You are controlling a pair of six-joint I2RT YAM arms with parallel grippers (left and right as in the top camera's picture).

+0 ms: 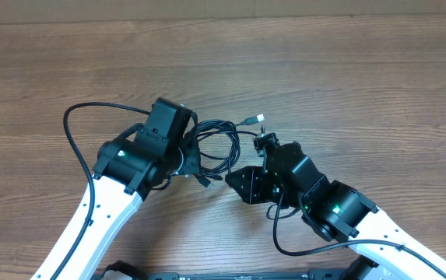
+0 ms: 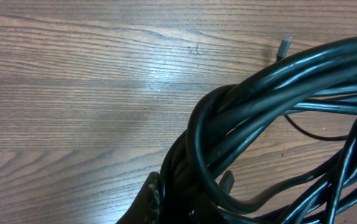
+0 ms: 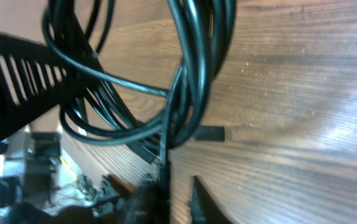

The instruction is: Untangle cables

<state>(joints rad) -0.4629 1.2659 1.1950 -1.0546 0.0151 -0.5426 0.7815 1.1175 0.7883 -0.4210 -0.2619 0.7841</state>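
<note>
Eyes on the cables [image 1: 216,145]: bunched into one loose black coil at the middle of the bench [image 1: 347,70], slung between the two claws, with loops crossed over and through each other in the left wrist view. Stretched roughly left to right across the overhead view, long axis running from the left claw [image 1: 188,159] toward the right claw [image 3: 177,194], with one light-tipped plug [image 1: 260,118] poking up and away toward the far right and a dark plug [image 3: 209,133] hanging in the air just beside the coil. Gripped at the left end by the left claw, pressed together on the bundle. Over on the right, fingers [image 3: 198,196] set close together with a single strand dropping in between; biting or only brushing, cannot tell from here. Now the danger, by my reckoning: pulling both ends apart while holding the same coil, and cinching the crossings into a tighter knot instead of freeing them. Also likely trouble: catching just one thin strand on the right and losing it under tension, or dragging a plug into a loop and snagging it there. Worth watching too, the left arm's own thick wire [image 1: 75,128] arcing close by, easy to mistake for a cord or to hook on a swing.
</note>
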